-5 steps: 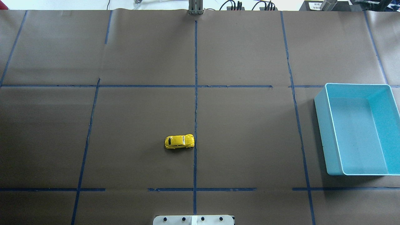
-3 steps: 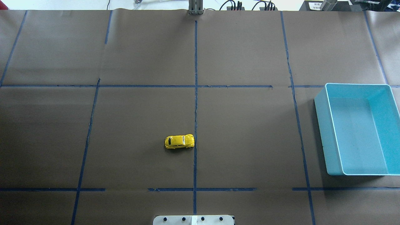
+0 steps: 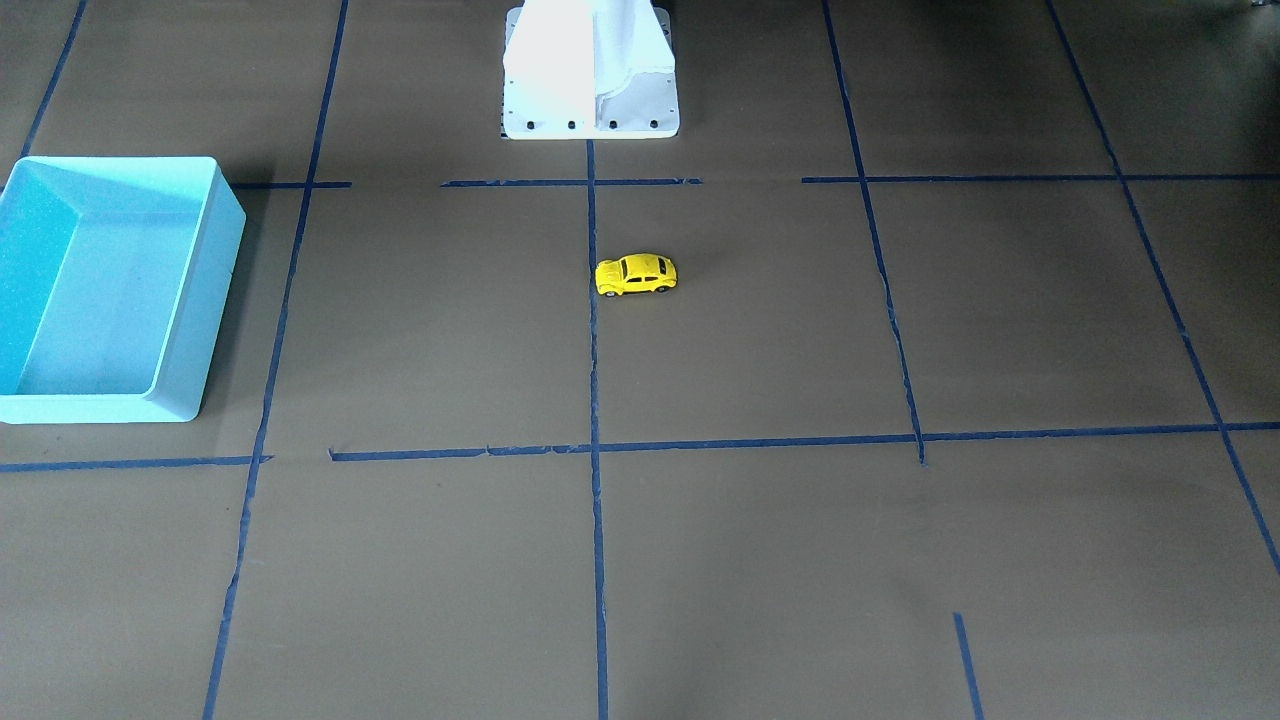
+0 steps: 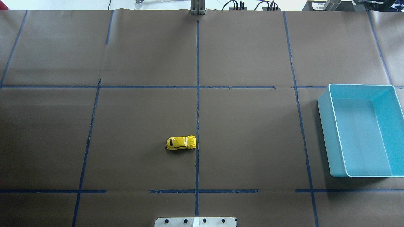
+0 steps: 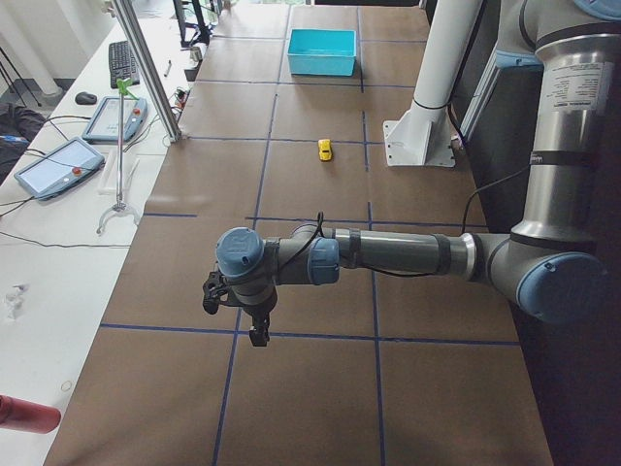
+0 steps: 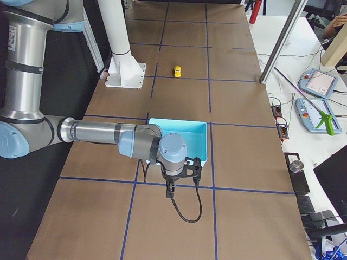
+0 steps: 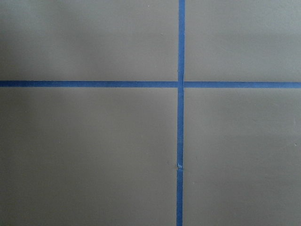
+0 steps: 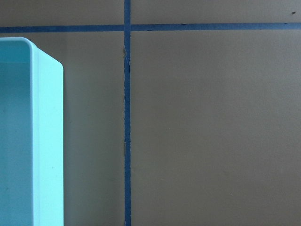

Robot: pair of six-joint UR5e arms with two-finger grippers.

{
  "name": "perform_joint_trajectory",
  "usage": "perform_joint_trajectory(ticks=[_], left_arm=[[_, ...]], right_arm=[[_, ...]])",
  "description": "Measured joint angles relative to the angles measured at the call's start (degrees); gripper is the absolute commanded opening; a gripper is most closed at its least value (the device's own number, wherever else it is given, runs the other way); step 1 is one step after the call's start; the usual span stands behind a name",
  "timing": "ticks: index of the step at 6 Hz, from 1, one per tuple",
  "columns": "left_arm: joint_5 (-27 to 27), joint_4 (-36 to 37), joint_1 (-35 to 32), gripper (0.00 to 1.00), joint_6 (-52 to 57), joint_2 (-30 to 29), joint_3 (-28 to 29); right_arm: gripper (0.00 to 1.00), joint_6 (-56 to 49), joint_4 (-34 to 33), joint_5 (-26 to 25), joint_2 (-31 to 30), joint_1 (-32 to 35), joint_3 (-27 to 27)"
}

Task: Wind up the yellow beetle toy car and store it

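The yellow beetle toy car [image 4: 181,142] stands on its wheels on the brown paper, just left of the centre tape line, lying sideways across the table. It also shows in the front view [image 3: 636,275] and, small, in both side views [image 5: 324,149] [image 6: 177,71]. The empty turquoise bin [image 4: 361,85] sits at the right edge. My left gripper [image 5: 234,311] hangs over bare paper far from the car. My right gripper [image 6: 181,176] hangs beside the bin's outer wall [image 8: 47,141]. I cannot tell whether either is open or shut. Neither wrist view shows the car.
The white robot base [image 3: 590,90] stands at the table's near edge in front of the car. Blue tape lines [image 4: 197,94] divide the paper into squares. A metal post [image 4: 198,8] stands at the far edge. Tablets and a keyboard lie on a side table [image 5: 58,165].
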Motion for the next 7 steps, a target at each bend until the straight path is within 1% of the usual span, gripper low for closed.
perform_joint_trajectory(ticks=[1, 2, 4, 6, 7], left_arm=[[-0.24, -0.43, 1.55, 1.00, 0.03, -0.19, -0.77], [-0.24, -1.61, 4.50, 1.00, -0.03, -0.69, -1.93], [0.10, -3.32, 12.50, 1.00, -0.22, -2.97, -4.61], [0.34, -3.52, 21.00, 1.00, -0.28, -7.05, -8.48], [0.60, -3.51, 25.54, 1.00, -0.35, -10.27, -9.69]], right_arm=[[1.00, -0.03, 0.00, 0.00, 0.00, 0.00, 0.02], [1.00, -0.07, 0.00, 0.00, 0.00, 0.00, 0.04], [1.00, -0.09, 0.00, 0.00, 0.00, 0.00, 0.01], [1.00, -0.09, 0.00, 0.00, 0.00, 0.04, -0.02], [1.00, -0.09, 0.00, 0.00, 0.00, 0.02, -0.03]])
